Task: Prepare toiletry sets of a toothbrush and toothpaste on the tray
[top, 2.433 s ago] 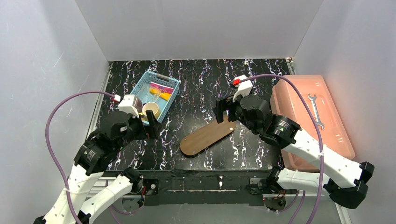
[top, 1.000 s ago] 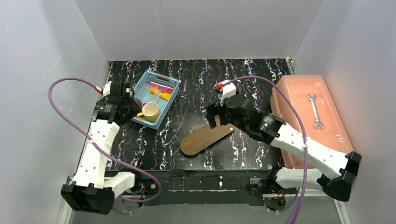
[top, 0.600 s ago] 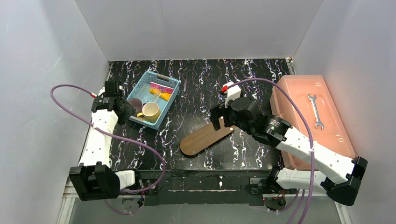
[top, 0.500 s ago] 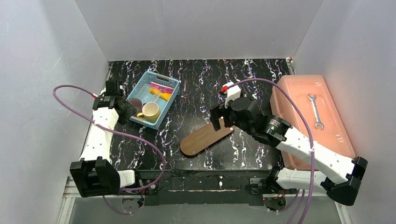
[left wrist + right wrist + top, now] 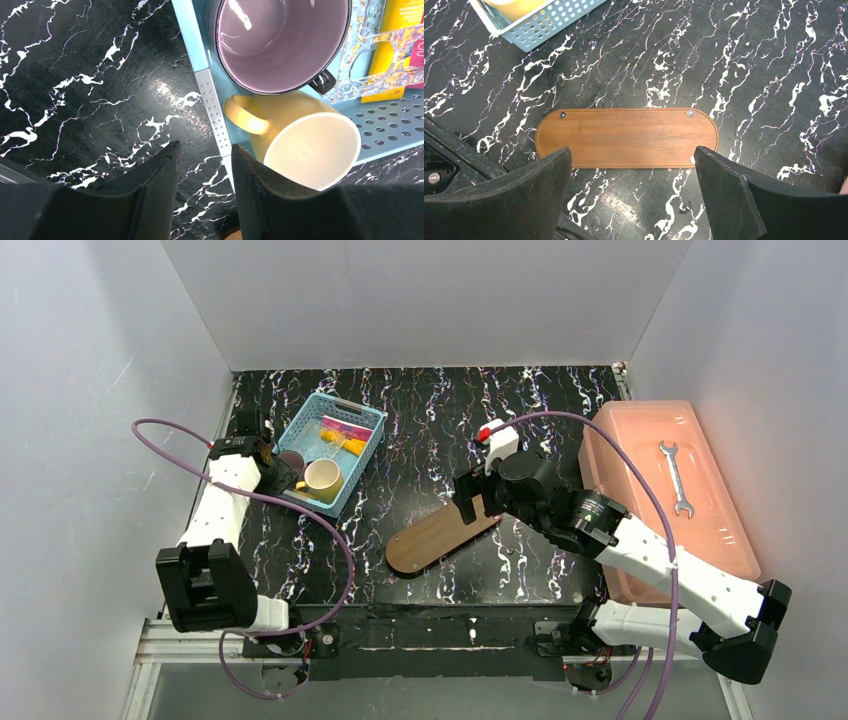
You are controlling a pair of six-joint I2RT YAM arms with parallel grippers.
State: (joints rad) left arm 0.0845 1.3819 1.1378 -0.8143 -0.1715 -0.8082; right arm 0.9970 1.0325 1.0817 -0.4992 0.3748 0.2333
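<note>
Left tool [image 5: 204,149]: your fingers stand slightly apart with nothing pinched, low over the counter [image 5: 90,90] at the light-blue basket [image 5: 212,110], whose rim runs in line with the gap.
Right tool [image 5: 632,154]: spread wide, hanging above the tray [image 5: 624,137].
Tray: it lies flat and slanted mid-counter, well apart from the basket.
Toothpaste: the yellow tube [image 5: 347,446] and the magenta tube [image 5: 345,426] both lie in the basket, behind the mugs.
Mugs: the purple mug [image 5: 280,40] and the yellow mug [image 5: 310,145] touch at the basket's near end.
Toothbrush: you cannot pick it out; a clear crinkled plastic piece [image 5: 367,60] overlaps the yellow tube.
</note>
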